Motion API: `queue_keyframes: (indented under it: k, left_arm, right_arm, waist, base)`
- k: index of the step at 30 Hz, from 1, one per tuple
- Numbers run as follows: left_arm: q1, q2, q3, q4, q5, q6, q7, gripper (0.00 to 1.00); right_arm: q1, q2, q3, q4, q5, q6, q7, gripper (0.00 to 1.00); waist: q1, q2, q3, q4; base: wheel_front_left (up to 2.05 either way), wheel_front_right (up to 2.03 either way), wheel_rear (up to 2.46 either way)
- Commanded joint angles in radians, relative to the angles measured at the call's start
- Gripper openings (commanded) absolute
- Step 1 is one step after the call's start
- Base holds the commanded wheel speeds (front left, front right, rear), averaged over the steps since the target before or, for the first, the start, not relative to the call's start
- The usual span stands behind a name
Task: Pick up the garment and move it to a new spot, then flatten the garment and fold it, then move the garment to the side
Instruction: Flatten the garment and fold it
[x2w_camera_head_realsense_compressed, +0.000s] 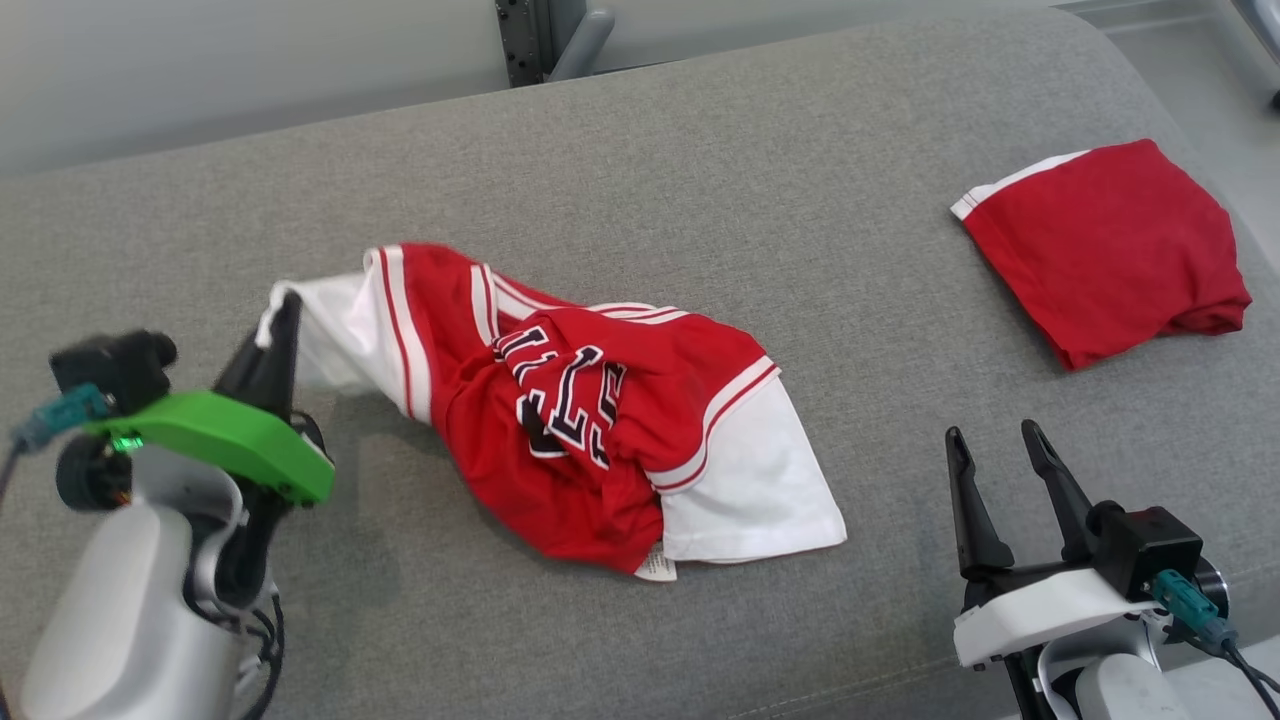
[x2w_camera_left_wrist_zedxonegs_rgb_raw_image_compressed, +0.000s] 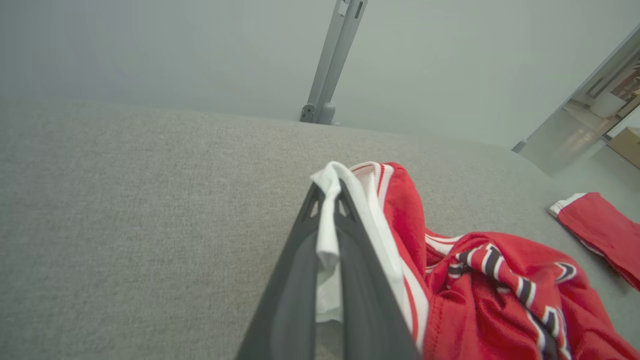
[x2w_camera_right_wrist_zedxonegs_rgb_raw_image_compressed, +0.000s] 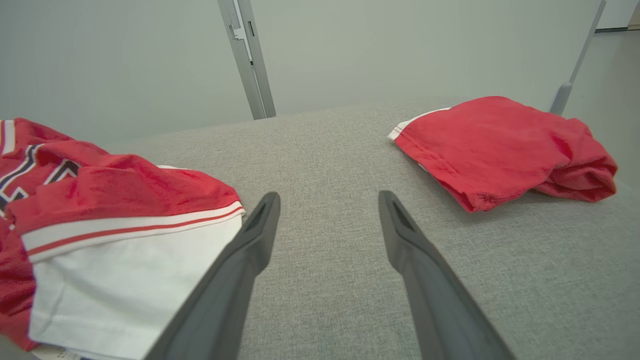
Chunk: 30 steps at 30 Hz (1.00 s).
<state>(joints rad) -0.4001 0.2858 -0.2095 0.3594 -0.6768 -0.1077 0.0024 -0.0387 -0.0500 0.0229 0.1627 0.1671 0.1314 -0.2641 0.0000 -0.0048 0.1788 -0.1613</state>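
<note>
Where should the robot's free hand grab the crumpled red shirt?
The white corner flap of the shirt, approached low from the robot's right. It lies flat nearest the open right gripper, opposite the end the left gripper pinches.

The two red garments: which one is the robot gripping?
The crumpled lettered jersey; the left gripper pinches its white edge. The folded plain red garment lies untouched.

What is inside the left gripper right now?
A white edge of the jersey, pinched in the shut left gripper. How far the cloth runs toward the palm is hidden by its fingers.
</note>
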Motion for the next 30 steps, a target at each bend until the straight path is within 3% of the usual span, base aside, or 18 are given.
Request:
queue_keyframes:
  k: [1, 10, 17, 25, 30]
  left_arm:
    - [-0.032, 0.016, 0.005, -0.018, 0.001, 0.006, 0.014, 0.0]
    - [-0.242, 0.12, 0.01, -0.117, 0.047, 0.04, 0.146, 0.0]
    - [-0.331, 0.135, -0.022, -0.139, 0.084, 0.035, 0.18, 0.0]
    - [-0.436, 0.155, -0.04, -0.105, 0.087, 0.015, 0.187, 0.0]
    - [-0.544, 0.177, -0.035, -0.06, 0.122, 0.006, 0.129, 0.0]
  right_arm:
    - [-0.012, -0.002, -0.001, 0.003, 0.003, -0.002, 0.0, 1.0]
    - [-0.024, -0.002, 0.018, 0.011, 0.028, -0.002, 0.0, 1.0]
    - [-0.025, -0.002, 0.028, 0.016, 0.05, -0.001, 0.0, 1.0]
    - [-0.056, -0.002, 0.047, 0.013, 0.069, -0.001, 0.0, 1.0]
    - [-0.087, -0.001, 0.07, 0.009, 0.093, -0.001, 0.0, 1.0]
  waist:
    - [0.0, 0.0048, -0.011, 0.013]
    - [0.0, 0.0048, -0.035, 0.01]
    - [0.0, 0.0048, -0.036, -0.02]
    - [0.0, 0.0048, 0.016, -0.083]
    - [0.0, 0.0048, 0.091, -0.135]
  base:
    - [0.0, 0.0, 0.0]
    - [0.0, 0.0, 0.0]
    - [0.0, 0.0, 0.0]
    - [0.0, 0.0, 0.0]
    - [0.0, 0.0, 0.0]
